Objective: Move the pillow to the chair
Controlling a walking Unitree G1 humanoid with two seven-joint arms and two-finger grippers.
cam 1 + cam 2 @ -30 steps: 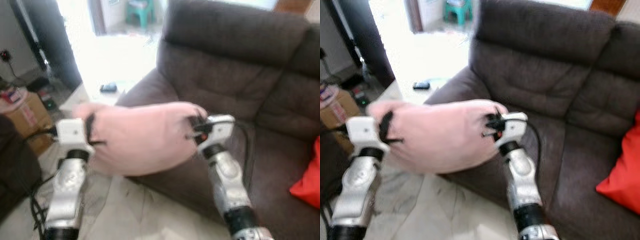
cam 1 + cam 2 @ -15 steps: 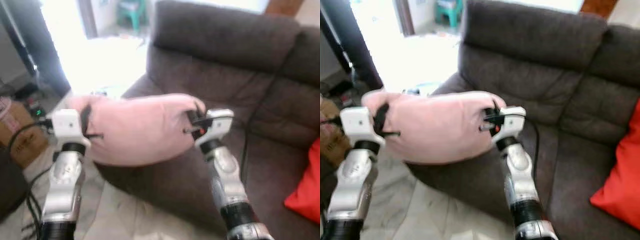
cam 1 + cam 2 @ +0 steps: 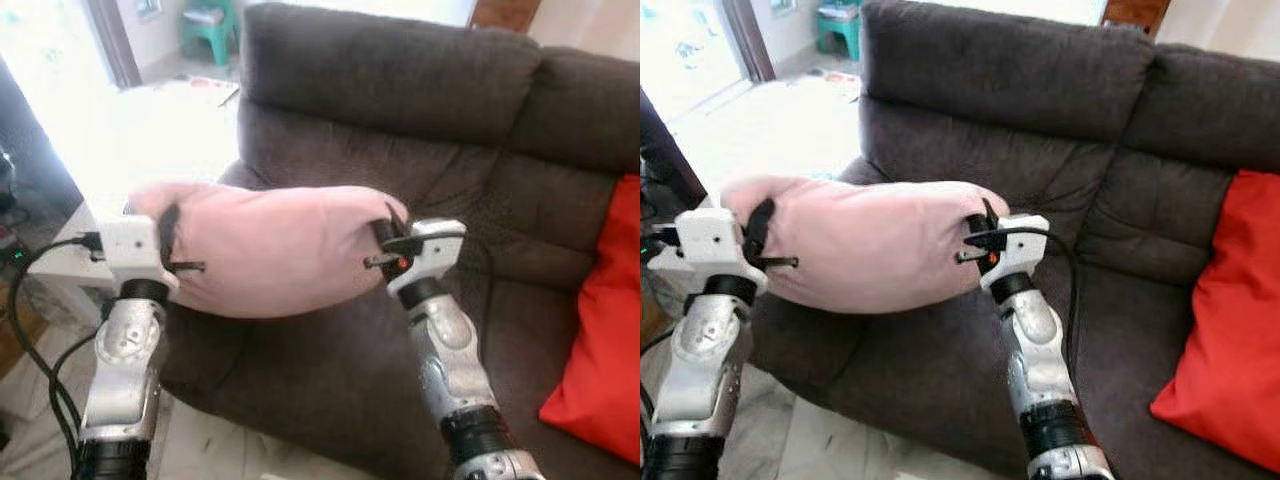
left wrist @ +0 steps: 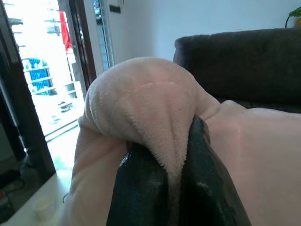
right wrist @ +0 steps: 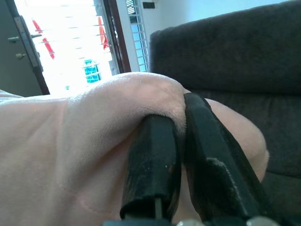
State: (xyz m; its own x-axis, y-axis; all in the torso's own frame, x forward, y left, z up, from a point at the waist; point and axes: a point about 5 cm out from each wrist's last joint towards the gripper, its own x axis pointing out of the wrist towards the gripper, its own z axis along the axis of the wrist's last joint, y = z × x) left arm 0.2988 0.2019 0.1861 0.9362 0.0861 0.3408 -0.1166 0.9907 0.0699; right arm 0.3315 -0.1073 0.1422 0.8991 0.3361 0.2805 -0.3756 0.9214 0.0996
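We've got the pink pillow (image 3: 275, 248) up in the air, stretched sideways between both arms, right over the front edge and armrest of the brown sofa (image 3: 420, 90). Our left gripper (image 3: 170, 240) is pinched onto the pillow's left end; in the left wrist view you can see a fold of plush squeezed between the two black fingers (image 4: 141, 188). Our right gripper (image 3: 385, 243) has the right end the same way, and the right wrist view shows its fingers (image 5: 153, 165) pressed together with a ridge of fabric caught in the middle. The pillow sags a bit in the middle and isn't touching the seat below.

On the sofa's far right side there's a red cushion (image 3: 600, 330) leaning against the backrest, well apart from the pillow. Behind the sofa's left end there's a bright doorway with a teal stool (image 3: 208, 20) way back on the floor. A black cable (image 3: 30, 330) loops down beside our left arm.
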